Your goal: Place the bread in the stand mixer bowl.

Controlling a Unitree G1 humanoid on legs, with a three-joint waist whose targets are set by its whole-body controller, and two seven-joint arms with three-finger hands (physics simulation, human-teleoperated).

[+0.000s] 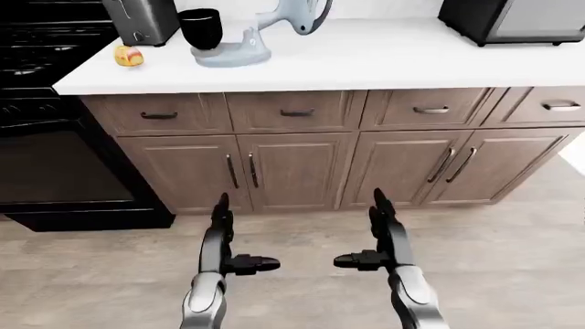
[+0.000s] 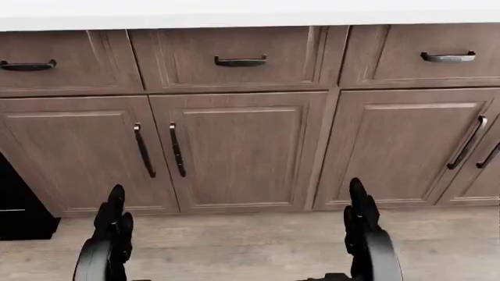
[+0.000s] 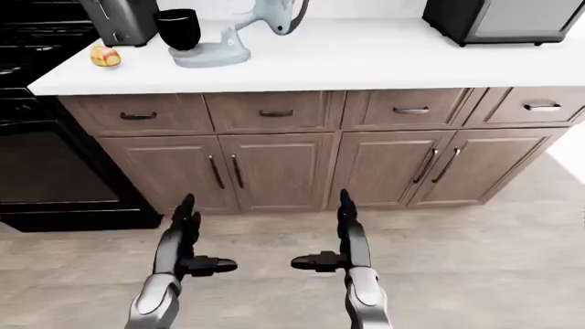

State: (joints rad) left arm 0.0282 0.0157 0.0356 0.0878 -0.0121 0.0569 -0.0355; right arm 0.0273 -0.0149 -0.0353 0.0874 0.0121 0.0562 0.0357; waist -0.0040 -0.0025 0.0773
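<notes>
A small golden bread roll point(image 1: 128, 55) lies on the white counter point(image 1: 365, 58) at the upper left of the left-eye view, beside a toaster point(image 1: 142, 20). To its right stands a pale blue stand mixer point(image 1: 260, 31) with a black bowl point(image 1: 201, 29) on its base. My left hand point(image 1: 230, 236) and right hand point(image 1: 376, 233) are both open and empty, held low over the floor, well below the counter and far from the bread. In the head view the cabinet fronts and both hands show.
Brown cabinets with drawers point(image 1: 297, 113) and doors point(image 2: 234, 152) run under the counter. A black stove point(image 1: 46, 137) stands at the left. A black microwave point(image 1: 512, 20) sits at the counter's upper right. Wooden floor point(image 1: 302, 274) lies between me and the cabinets.
</notes>
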